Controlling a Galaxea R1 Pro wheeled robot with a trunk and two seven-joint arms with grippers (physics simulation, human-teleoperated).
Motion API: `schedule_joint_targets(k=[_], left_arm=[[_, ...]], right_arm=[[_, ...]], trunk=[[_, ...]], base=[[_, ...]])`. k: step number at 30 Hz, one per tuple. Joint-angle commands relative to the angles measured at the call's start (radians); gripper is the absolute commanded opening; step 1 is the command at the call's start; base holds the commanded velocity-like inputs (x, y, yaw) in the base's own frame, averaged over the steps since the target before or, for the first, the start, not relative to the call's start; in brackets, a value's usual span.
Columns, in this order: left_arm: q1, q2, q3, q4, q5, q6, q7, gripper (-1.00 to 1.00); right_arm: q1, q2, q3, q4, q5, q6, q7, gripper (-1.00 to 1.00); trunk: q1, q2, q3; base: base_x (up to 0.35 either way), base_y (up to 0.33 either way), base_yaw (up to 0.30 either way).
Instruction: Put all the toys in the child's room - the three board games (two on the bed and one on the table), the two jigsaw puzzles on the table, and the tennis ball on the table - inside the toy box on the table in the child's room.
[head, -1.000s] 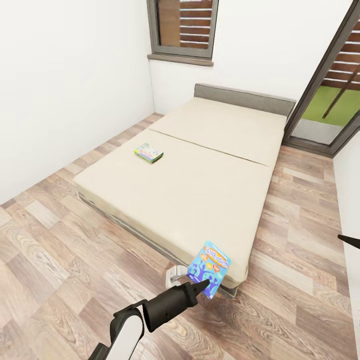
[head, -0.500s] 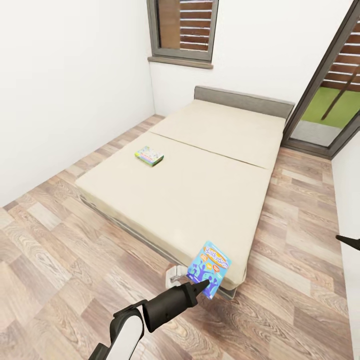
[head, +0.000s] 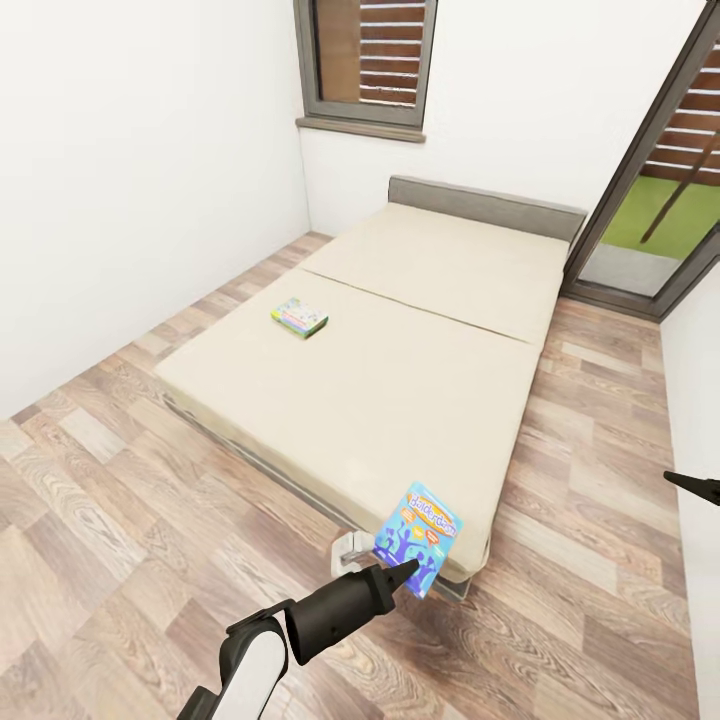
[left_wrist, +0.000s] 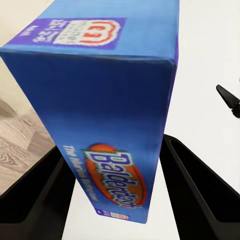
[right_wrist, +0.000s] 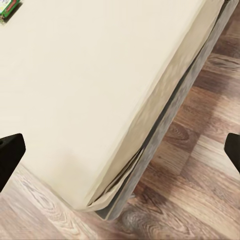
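Beige bed (head: 400, 340) carries one small board game (head: 299, 317).

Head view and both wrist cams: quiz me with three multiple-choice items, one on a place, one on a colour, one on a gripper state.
1. Where is the small board game?
A. on the bed
B. on the floor
C. on the windowsill

2. What colour is the Balderdash box?
A. red
B. blue
C. black

3. The left gripper is:
A. open and empty
B. shut on the Balderdash box
C. shut on the small board game

Key: 1 A, it lies on the bed cover. 2 B, both views show blue. 3 B, the fingers flank the box on both sides.
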Motion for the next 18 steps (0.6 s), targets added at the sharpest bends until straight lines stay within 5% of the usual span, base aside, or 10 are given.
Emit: schedule_joint_targets(k=[1, 18], left_arm=[[0.000, 0.000, 0.001, 0.000, 0.001, 0.005, -0.001, -1.00], [0.000, 0.001, 0.003, 0.000, 0.000, 0.005, 0.001, -1.00]], right_arm=[[-0.001, 0.000, 0.000, 0.000, -0.002, 0.008, 0.002, 1.00], [0.000, -0.005, 0.005, 0.000, -0.005, 0.008, 0.004, 1.00]], trunk=[[-0.004, 0.007, 0.003], [-0.069, 0.126, 0.056]], base=[[0.000, 0.000, 0.044], [0.000, 0.000, 0.207]])
